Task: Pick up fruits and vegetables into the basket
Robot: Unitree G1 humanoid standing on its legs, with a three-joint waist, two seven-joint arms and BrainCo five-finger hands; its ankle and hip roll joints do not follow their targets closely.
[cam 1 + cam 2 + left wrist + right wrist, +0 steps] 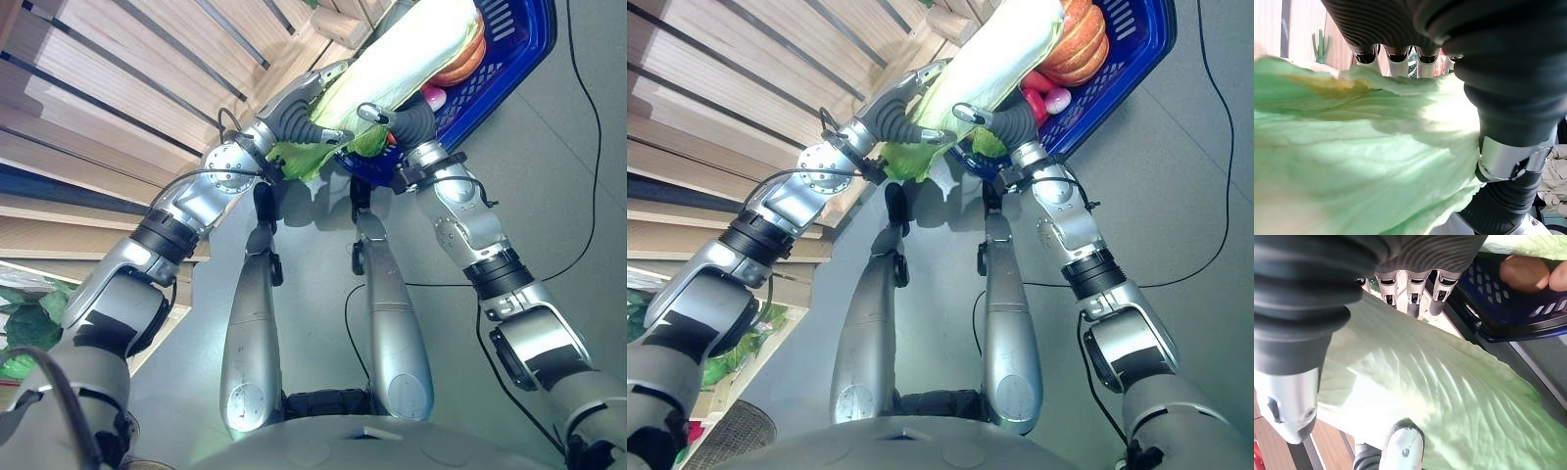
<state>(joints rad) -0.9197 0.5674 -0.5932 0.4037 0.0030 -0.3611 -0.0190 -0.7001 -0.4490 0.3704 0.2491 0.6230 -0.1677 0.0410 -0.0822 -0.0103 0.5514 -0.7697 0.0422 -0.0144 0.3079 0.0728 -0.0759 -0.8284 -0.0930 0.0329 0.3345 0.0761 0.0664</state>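
Note:
A long pale-green napa cabbage (411, 49) is held up in my left hand, its leafy end hanging down and its far end over the blue plastic basket (519, 49). My left hand (304, 113) grips it from the left, fingers running along its side. My right hand (407, 122) is closing on it from the right, at the basket's near rim; its fingers (1413, 296) lie over the leaves and its thumb (1403, 445) is on the other side. Inside the basket lie an orange pumpkin (1078, 44) and a pink-red fruit (1043, 93), partly hidden by the cabbage.
Wooden slatted shelving (118, 98) runs along the left side. More green leafy vegetables (24, 323) lie on a low shelf at the lower left. The basket stands on the grey floor (549, 166), close to the shelving's end.

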